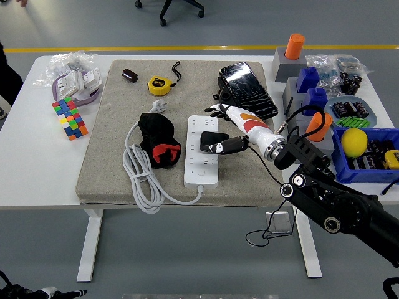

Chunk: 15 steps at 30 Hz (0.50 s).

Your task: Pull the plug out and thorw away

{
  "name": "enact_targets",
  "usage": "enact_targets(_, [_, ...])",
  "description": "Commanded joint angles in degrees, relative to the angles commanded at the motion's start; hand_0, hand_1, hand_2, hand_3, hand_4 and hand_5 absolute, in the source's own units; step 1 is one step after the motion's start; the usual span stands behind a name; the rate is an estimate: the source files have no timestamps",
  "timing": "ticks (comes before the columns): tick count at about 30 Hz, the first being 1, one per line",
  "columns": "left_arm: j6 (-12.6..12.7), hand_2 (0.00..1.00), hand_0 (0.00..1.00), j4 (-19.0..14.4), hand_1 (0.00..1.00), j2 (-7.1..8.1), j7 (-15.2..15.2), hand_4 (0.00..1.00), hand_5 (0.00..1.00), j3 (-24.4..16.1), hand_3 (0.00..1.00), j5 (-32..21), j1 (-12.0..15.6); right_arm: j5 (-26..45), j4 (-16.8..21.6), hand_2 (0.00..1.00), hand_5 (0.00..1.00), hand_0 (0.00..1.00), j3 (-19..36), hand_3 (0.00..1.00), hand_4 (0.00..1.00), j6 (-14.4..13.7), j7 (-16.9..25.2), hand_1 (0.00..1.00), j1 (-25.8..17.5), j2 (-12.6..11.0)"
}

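Plug (214, 141) on white power strip (202, 161), right hand (232, 128) around it

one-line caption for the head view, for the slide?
Right hand open around a black plug seated in the white power strip on a grey mat; left arm partly in view.

Lab or office | we see a chair base (182, 9) at 12 o'clock | parts bins (368, 163) at 3 o'clock | grey floor (199, 261)
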Motion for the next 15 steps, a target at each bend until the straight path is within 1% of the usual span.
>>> enact_targets(5, [0.0, 0.694, 0.531, 0.0, 0.666, 0.02, 0.0, 0.837, 0.684, 0.2, 0.666, -0.1, 0.0, 0.1, -2.6, 0.727, 0.296, 0.704, -1.2, 0.790, 0.998, -0.5, 0.6, 0.733, 0.5, 0.6])
enact_targets(6, [0.0, 0.694, 0.531, 0.0, 0.666, 0.04, 0.0, 0.837, 0.683, 0.4, 0.666, -0.2, 0.0, 0.2, -3.3, 0.718, 0.284, 0.691, -1.6, 0.767, 0.998, -0.7, 0.9, 0.724, 0.7, 0.8])
enact_targets(11, [0.0, 0.694, 0.531, 0.1, 0.666, 0.12, 0.1, 0.837, 0.683, 0.6, 0.666, -0.1, 0.1, 1.5, -7.6, 0.718, 0.284, 0.691, -3.6, 0.767, 0.998, -2.8, 2.6, 0.724, 1.9, 1.9])
enact_targets(12, [0.0, 0.695, 0.531, 0.0, 0.666, 0.14, 0.1, 0.836, 0.682, 0.6, 0.666, -0.1, 0.1, 1.7, -8.3, 0.690, 0.259, 0.654, -4.0, 0.646, 0.998, -3.1, 2.9, 0.698, 2.1, 2.0])
enact_targets(15, [0.0, 0.695, 0.531, 0.0, 0.666, 0.19, 0.1, 0.836, 0.682, 0.6, 0.666, 0.1, 0.1, 2.4, -10.5, 0.690, 0.259, 0.654, -5.6, 0.646, 0.998, -4.8, 3.8, 0.698, 3.0, 2.5])
